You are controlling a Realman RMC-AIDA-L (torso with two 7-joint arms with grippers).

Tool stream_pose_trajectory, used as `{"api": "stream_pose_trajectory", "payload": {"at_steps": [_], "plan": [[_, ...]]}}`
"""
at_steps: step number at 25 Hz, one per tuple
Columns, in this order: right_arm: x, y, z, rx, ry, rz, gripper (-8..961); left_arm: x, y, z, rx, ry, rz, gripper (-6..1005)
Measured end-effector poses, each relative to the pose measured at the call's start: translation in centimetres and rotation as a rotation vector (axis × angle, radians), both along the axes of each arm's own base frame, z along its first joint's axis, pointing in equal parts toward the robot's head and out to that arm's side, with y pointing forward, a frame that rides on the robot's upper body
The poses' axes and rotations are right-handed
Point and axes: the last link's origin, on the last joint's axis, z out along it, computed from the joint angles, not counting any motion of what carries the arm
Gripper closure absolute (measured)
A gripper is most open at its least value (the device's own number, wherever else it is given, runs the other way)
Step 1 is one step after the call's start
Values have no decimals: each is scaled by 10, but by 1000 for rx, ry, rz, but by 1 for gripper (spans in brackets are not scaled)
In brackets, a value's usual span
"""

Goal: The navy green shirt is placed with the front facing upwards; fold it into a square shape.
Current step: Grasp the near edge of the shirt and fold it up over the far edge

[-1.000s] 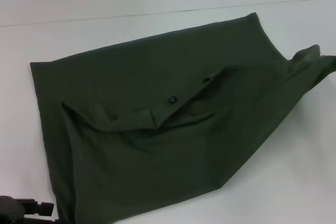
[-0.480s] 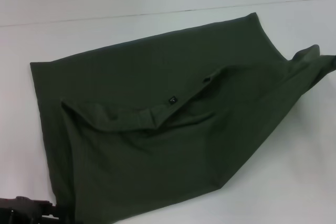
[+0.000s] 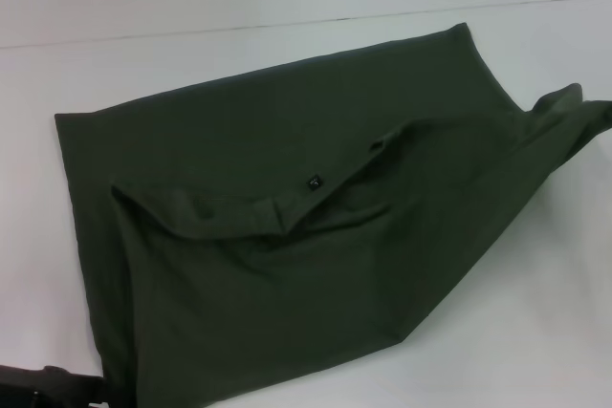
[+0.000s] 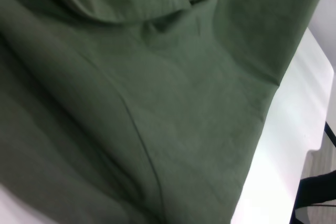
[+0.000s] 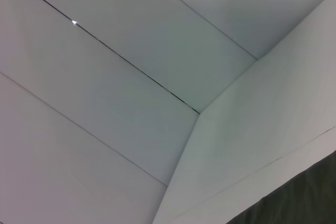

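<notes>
The navy green shirt [image 3: 287,236] lies spread across the white table [image 3: 535,312], partly folded over itself. Its collar fold with a small dark tag [image 3: 313,182] shows near the middle, and one sleeve [image 3: 574,112] sticks out at the far right. Only plain green cloth shows. A dark part of my left gripper [image 3: 48,391] shows at the bottom left corner, beside the shirt's near left corner. The left wrist view is filled with the shirt's cloth [image 4: 157,103] from close up. My right gripper is out of view; its wrist view catches a corner of the shirt [image 5: 299,203].
Bare white tabletop surrounds the shirt, widest at the near right. The table's back edge [image 3: 287,24] meets a white wall. The left wrist view shows the table edge [image 4: 315,145] with floor and a dark frame [image 4: 315,192] beyond it.
The dark left arm part at the bottom left has sunk lower, nearly out of the head view. The shirt has not moved.
</notes>
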Motion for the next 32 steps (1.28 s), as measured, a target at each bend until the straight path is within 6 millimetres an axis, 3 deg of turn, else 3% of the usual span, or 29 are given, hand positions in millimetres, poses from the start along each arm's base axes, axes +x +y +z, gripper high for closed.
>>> {"api": "stream_pose_trajectory", "payload": {"at_steps": [29,32], "plan": [[1,0,1,5,2,-6,951,13,12,-17,-21,17,-83,147],[2,-1,1,7,2,-9,951,12,13,-18,-18,24,-83,245]]}}
